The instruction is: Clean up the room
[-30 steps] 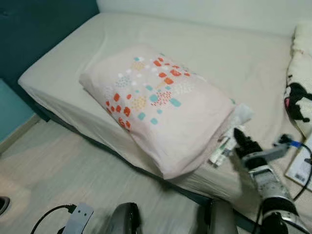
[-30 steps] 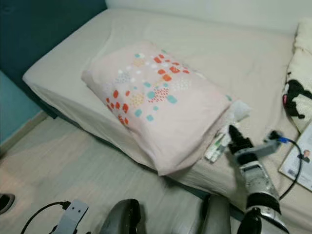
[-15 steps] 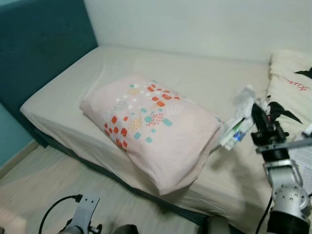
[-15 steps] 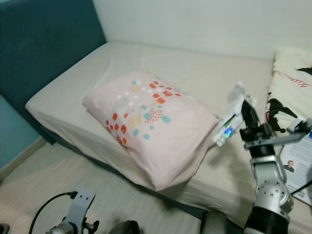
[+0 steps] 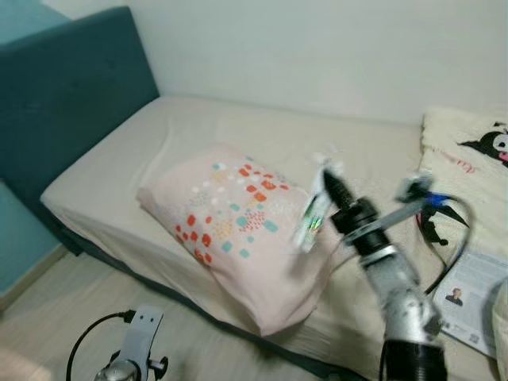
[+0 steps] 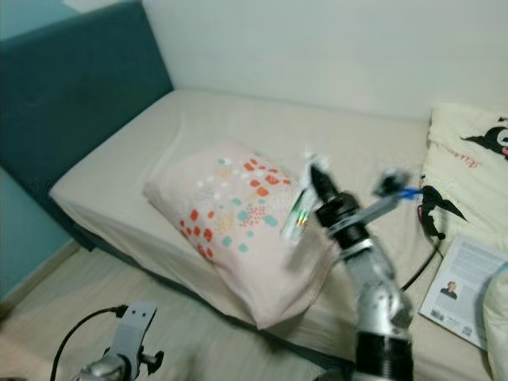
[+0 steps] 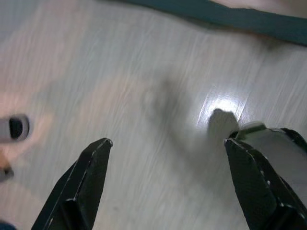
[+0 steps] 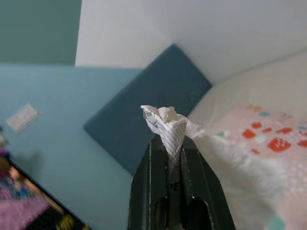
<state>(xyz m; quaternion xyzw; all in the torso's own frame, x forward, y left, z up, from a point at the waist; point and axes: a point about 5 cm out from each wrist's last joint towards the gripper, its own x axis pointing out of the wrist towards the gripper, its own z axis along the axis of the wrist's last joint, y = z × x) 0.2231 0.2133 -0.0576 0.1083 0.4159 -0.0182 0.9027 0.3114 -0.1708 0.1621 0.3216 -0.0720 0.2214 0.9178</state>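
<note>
My right gripper [image 5: 332, 181] is raised over the bed, shut on a crumpled plastic wrapper [image 5: 311, 216] with green and white print that hangs from its fingertips above the pillow's right end. Between the black fingers [image 8: 148, 167], the right wrist view has the wrapper's [image 8: 167, 125] twisted end sticking out. A pink pillow [image 5: 230, 222] with red and teal dots lies across the bed [image 5: 182, 127]. My left gripper [image 7: 168, 177] hangs low over the wooden floor, open with nothing between its fingers.
A teal headboard [image 5: 63, 87] stands at the bed's left end. A cream blanket with a black cartoon print [image 5: 468, 159] lies at the right, and a booklet [image 5: 468, 294] rests beside it. A black cable [image 5: 444, 230] loops off my right arm. Pale wood floor [image 5: 48, 317] runs along the bed.
My right gripper has swung left and up with the wrapper, from beside the pillow's right edge to above the pillow. The camera has tilted up, bringing the wall into view.
</note>
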